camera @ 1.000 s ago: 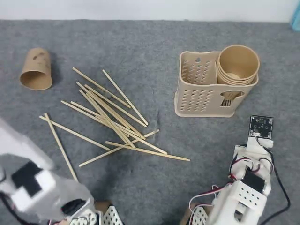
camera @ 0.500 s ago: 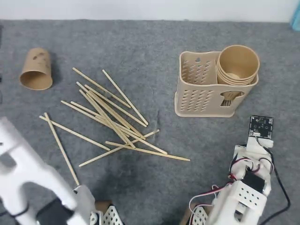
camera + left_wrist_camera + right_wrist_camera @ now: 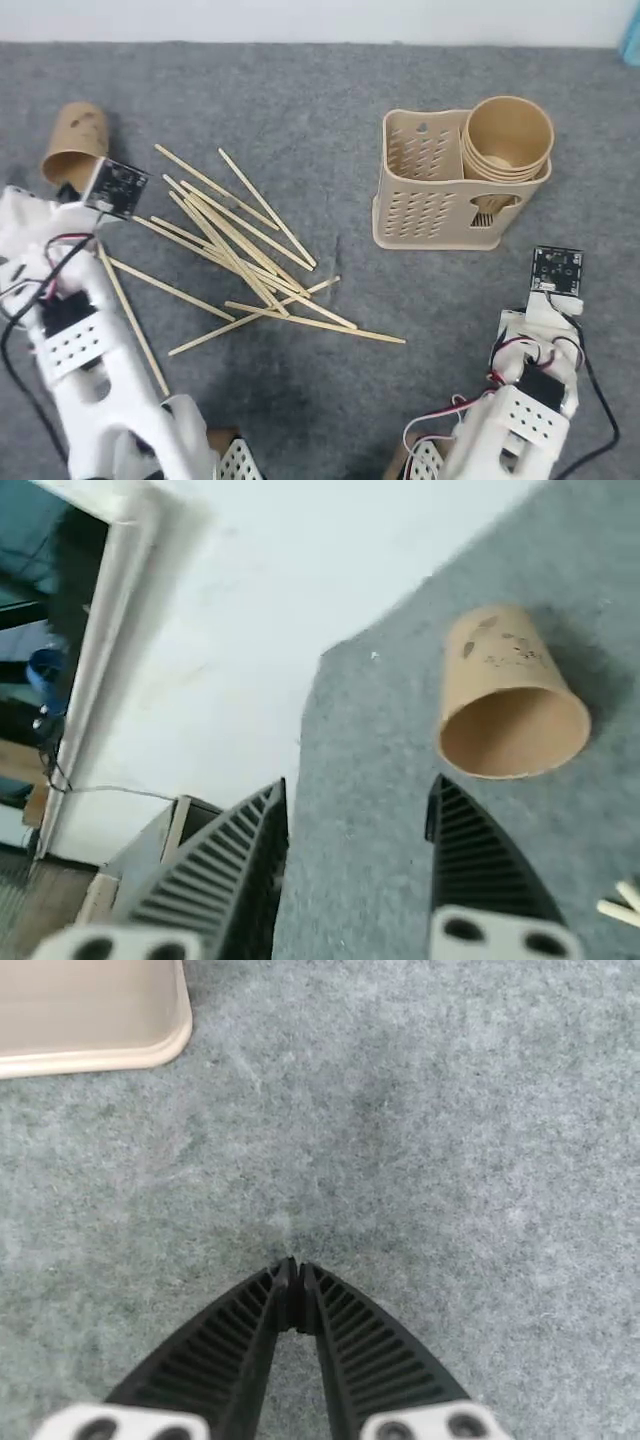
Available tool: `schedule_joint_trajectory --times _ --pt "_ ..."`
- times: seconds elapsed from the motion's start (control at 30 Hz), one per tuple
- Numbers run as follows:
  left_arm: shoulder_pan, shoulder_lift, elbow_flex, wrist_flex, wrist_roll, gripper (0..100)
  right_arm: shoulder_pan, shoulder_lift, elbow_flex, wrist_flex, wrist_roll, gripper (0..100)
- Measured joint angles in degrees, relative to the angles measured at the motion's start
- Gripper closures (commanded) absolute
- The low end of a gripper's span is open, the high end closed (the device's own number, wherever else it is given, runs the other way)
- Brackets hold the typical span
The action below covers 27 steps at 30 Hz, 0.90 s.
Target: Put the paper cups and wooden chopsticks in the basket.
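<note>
High view: the loose paper cup [image 3: 75, 145] lies on its side at the far left of the grey surface [image 3: 300, 100]. The left arm [image 3: 75, 330] is over it, wrist just beside the cup. The chopsticks [image 3: 240, 245] are scattered in a crossed pile mid-surface, none in the basket [image 3: 430, 195]. The basket's right compartment holds a stack of cups [image 3: 508, 135]; the left compartment looks empty. The right arm [image 3: 545, 340] sits low, near the basket.

Left wrist view: the left end effector [image 3: 358, 785] is partly open and holds nothing. The cup [image 3: 510, 705] is ahead of the gap and off its centre line, not between the fingers. It's brown, tapered and thin-walled, with its open mouth towards the camera. Chopstick tips show at the edge.

Right wrist view: the right end effector [image 3: 297, 1268] is pinched together on nothing, over bare surface. A basket corner [image 3: 90, 1020] is ahead.

My read: the step is picking the last loose cup. Next, centre the jaws on the cup, drop down and close gently. It should roll and crush easily. Then nest it on the stack. The chopsticks remain.
</note>
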Motion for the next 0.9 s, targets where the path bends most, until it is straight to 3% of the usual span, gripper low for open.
schedule_joint_trajectory --times 0.27,0.9 --pt "1.41 9.41 -3.34 0.09 -3.78 79 0.0 0.0 0.0 0.0 0.0 99.0" --pt "1.93 48.44 -32.53 0.09 -4.84 79 0.0 0.0 0.0 0.0 0.0 98.9"
